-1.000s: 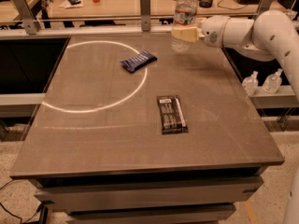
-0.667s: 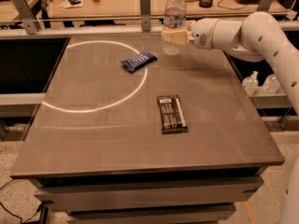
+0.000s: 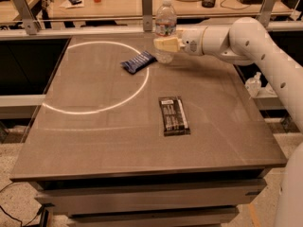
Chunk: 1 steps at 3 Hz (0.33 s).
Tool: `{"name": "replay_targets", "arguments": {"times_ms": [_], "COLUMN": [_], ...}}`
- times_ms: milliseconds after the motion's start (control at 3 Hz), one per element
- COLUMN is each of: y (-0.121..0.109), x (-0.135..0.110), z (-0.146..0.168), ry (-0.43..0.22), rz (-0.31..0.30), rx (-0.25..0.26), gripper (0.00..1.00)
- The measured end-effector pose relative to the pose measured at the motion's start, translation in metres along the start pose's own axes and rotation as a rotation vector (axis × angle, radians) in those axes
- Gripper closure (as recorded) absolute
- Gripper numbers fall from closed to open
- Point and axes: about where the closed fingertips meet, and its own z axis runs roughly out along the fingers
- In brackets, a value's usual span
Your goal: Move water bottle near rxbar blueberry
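- Curving over the far left part of the grey table (image 3: pixel 94 145), a thin white ring (image 3: pixel 80 112) is marked on the surface.
- Lying across the ring's right edge, the rxbar blueberry (image 3: pixel 138 62) is a crinkled dark blue wrapper, flat on the table, its long side slanting toward the far right.
- Just right of the bar, the water bottle (image 3: pixel 165 25) stands upright near the table's far edge, with its white cap on top and a label band round its upper body. Bottle and bar are near each other and touching.
- The gripper (image 3: pixel 164 44) clamps the bottle's lower body from the right, its pale fingers pressed against the plastic. Whether the bottle's base rests on the table I cannot tell.
- Nearer and right of centre, a flat black wrapper (image 3: pixel 173 116) with white text lies well apart from both.
- The white arm (image 3: pixel 246 37) reaches in from the right, level above the table's far side.
- Beyond the table's right edge, a small white bottle (image 3: pixel 253 82) sits on a side shelf.
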Motion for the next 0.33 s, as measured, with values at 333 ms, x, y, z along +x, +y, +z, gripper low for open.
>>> {"name": "replay_targets", "arguments": {"times_ms": [333], "y": [0.0017], "x": [0.0057], "z": [0.0073], "ry": [0.041], "rz": [0.024], "rx": [-0.006], "gripper": [0.82]}}
